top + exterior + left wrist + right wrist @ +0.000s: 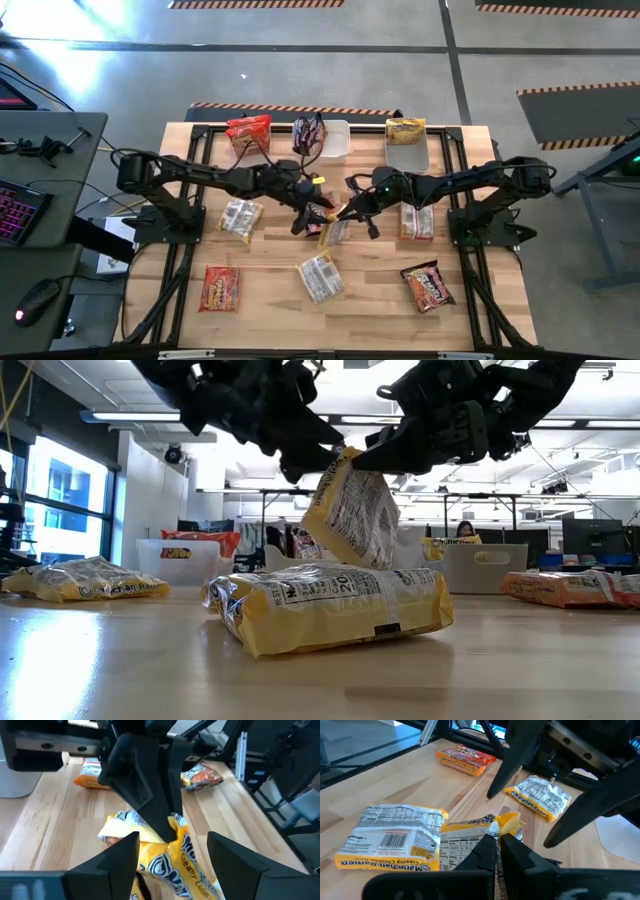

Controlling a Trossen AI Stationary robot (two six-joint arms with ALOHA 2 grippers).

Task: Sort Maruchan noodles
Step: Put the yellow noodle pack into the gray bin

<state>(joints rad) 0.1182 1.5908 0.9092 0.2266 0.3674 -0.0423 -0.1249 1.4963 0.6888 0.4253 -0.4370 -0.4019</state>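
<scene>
Right hand (497, 851) pinches yellow Maruchan Ramen packet (470, 832); left hand (172, 851) spread beside it.

Pale, smooth wooden plank bench (270, 300) with a soft sheen; glossy, crinkled yellow plastic ramen packet (330, 607); matt black end effector fingers (120, 855).

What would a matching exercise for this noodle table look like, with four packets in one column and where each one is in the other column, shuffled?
Packets, placed as in the high view:
1. dark maroon packet
2. lifted yellow packet
3. lower-left red-orange packet
4. top-right yellow packet

Places:
A. pinched in the right gripper, off the table, with the open left gripper close by
B. in the right tub
C. flat on the table
D. in the middle tub

Pairs: 1-D, 2-A, 3-C, 4-B
</scene>
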